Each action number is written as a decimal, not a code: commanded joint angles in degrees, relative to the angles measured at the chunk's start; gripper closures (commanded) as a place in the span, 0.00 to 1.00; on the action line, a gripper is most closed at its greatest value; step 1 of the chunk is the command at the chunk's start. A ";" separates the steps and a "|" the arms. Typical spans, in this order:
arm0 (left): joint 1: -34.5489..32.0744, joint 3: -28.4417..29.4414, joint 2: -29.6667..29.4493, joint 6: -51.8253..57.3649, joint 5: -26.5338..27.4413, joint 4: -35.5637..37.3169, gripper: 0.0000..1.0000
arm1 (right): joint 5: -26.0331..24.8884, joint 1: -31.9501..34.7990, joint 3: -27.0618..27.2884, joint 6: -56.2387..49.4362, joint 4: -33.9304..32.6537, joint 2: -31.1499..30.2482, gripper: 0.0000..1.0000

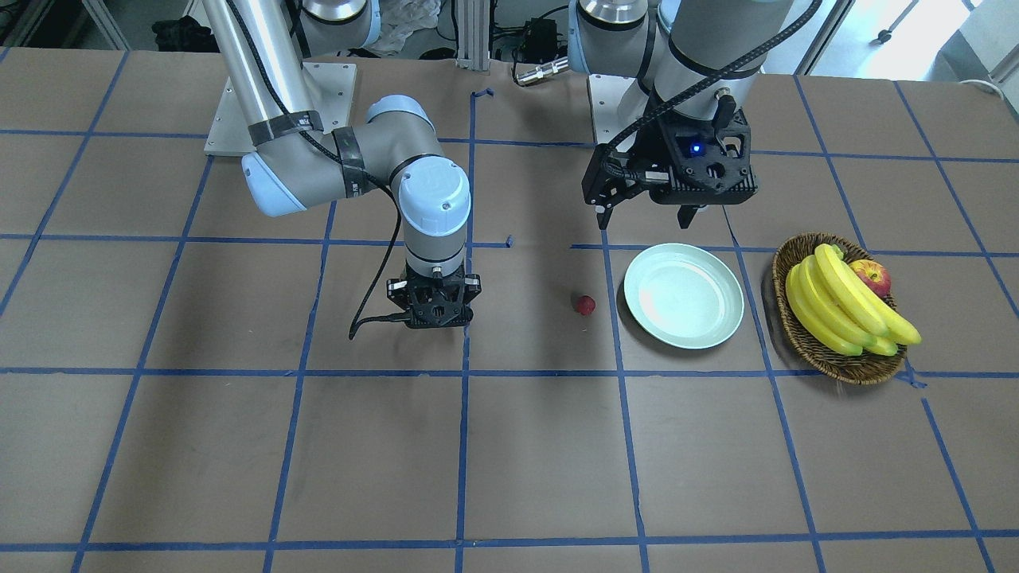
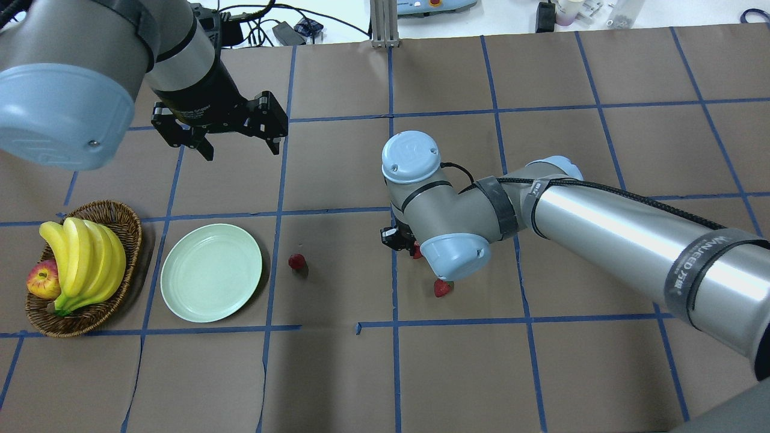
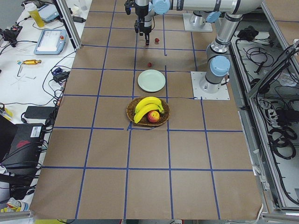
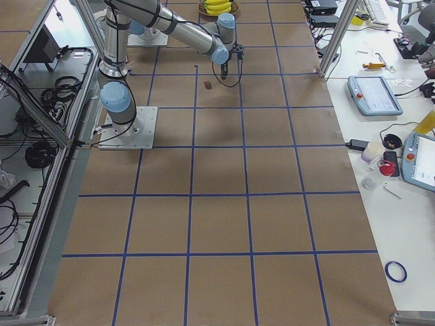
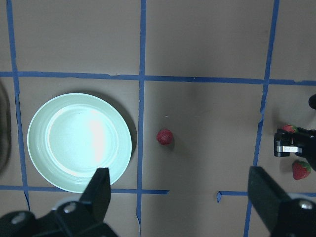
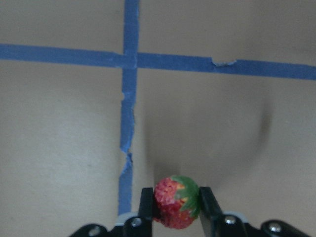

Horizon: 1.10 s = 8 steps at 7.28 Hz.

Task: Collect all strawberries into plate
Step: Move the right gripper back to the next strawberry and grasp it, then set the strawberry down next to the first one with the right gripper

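Right wrist-mounted view, nearest thing first: my right gripper [image 6: 176,196] is clenched on a strawberry [image 6: 170,203]. One finger [image 6: 146,205] presses its 9 o'clock flank and the other its 3 o'clock, with the green cap turned toward 2 o'clock. Brown table paper and a cross of blue tape [image 6: 129,98] lie beyond, toward 12 o'clock. Whether the berry is clear of the paper I cannot tell from here.

I judge this fruit light, soft and easily bruised. Its skin looks a little slick and its shape tapers, so a hard squeeze could squirt it out. The hold I trust is across the widest part of the red body, below the leaves, with only enough pressure to stop it slipping.

In the overhead exterior view, a second strawberry [image 2: 442,288] lies loose on the table, near that gripper at about 5 o'clock. Farther off, at 9 o'clock, a raspberry sits just beside the plate [image 2: 210,272], at the plate's 3 o'clock and apart from its rim. The plate holds nothing, so neither strawberry is in it yet.

Farther again, my left gripper [image 2: 240,147] hangs above the table near the plate's 12 o'clock, jaws spread wide and gripping nothing. At the plate's 9 o'clock stands a wicker basket [image 2: 133,231] with bananas [image 2: 90,258] and an apple [image 2: 43,281], no concern of mine.
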 commanded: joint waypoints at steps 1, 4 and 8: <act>0.01 0.00 0.04 0.01 -0.03 0.02 0.00 | 8.71 1.26 -0.91 6.70 -4.97 0.74 1.00; 0.01 0.00 0.21 0.01 -0.03 -0.07 0.00 | 9.52 5.23 -0.74 9.70 -9.19 3.83 0.01; 0.10 0.09 0.13 0.01 0.06 -0.07 0.00 | -4.50 2.52 -0.75 1.38 11.67 -3.71 0.00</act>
